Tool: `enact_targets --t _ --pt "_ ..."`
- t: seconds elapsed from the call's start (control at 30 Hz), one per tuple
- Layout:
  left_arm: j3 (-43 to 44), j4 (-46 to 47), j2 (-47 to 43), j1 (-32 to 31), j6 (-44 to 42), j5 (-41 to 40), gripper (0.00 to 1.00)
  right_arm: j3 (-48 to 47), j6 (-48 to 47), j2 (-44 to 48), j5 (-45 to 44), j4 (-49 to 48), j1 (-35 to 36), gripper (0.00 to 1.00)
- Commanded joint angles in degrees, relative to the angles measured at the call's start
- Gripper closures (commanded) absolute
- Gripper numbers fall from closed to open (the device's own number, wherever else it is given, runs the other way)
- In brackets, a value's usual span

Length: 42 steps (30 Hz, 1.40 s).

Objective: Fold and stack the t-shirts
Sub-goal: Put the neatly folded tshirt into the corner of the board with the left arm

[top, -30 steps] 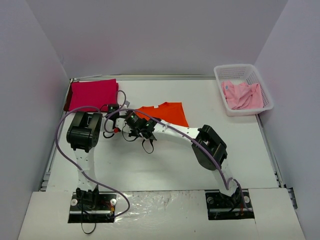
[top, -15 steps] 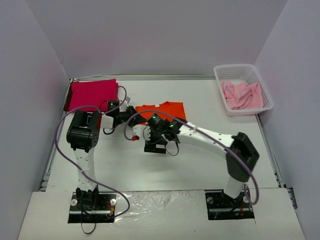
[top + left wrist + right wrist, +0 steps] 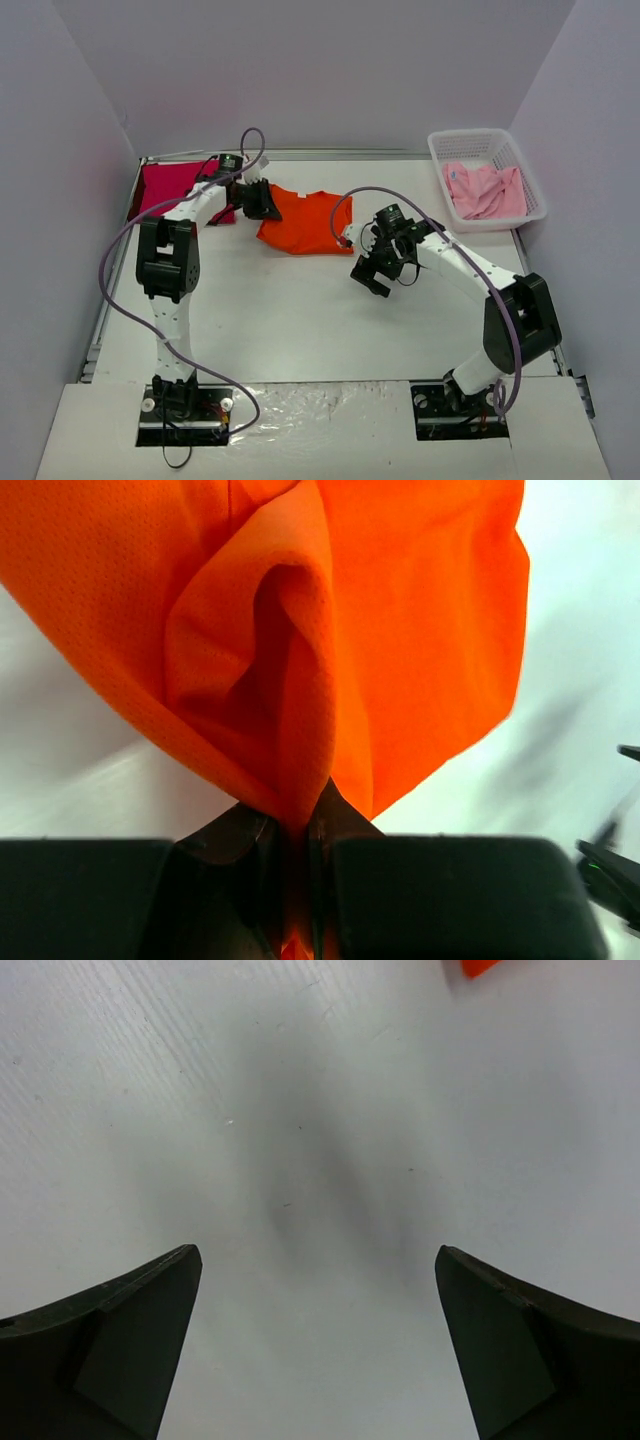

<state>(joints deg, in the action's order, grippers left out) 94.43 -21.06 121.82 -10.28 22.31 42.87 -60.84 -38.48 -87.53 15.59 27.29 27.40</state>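
The orange t-shirt (image 3: 302,222) lies folded at the back middle of the table, its left edge lifted. My left gripper (image 3: 258,200) is shut on that edge; in the left wrist view the orange cloth (image 3: 400,630) bunches between the closed left gripper (image 3: 300,815). The magenta-red t-shirt (image 3: 172,184) lies folded in the back left corner, partly behind the left arm. The pale pink t-shirt (image 3: 485,190) is crumpled in the basket. My right gripper (image 3: 370,275) stands open over bare table, right of the orange shirt. In the right wrist view the right gripper (image 3: 318,1260) is empty, with an orange corner (image 3: 478,966) at the top edge.
The white lattice basket (image 3: 437,150) stands at the back right, against the right wall. Grey walls close in the table on three sides. A purple cable (image 3: 120,255) loops along the left arm, and another runs along the right arm.
The right gripper has opened and swung right. The left gripper has carried the shirt's edge toward the back left, near the magenta-red shirt.
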Motion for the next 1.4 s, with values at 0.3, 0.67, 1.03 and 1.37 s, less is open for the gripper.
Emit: enact_targets --t 0.3,0.67,1.03,1.37 --pt "37.83 -36.32 9.4 -0.26 -25.29 -33.02 0.98 0.1 2.88 -6.34 1.37 0.49 -0.15 0.0" --pt "53.05 -44.07 9.32 1.49 -29.07 -45.94 0.98 1.25 2.88 -8.18 0.58 0.31 -0.15 0.0" --pt "49.44 -37.74 2.2 7.99 -26.79 -45.69 0.98 1.6 3.24 -11.26 -0.65 0.31 0.02 0.0" --pt "51.82 -37.04 0.97 13.97 -26.61 -44.11 0.98 1.86 3.32 -13.19 -2.06 0.31 0.82 0.0"
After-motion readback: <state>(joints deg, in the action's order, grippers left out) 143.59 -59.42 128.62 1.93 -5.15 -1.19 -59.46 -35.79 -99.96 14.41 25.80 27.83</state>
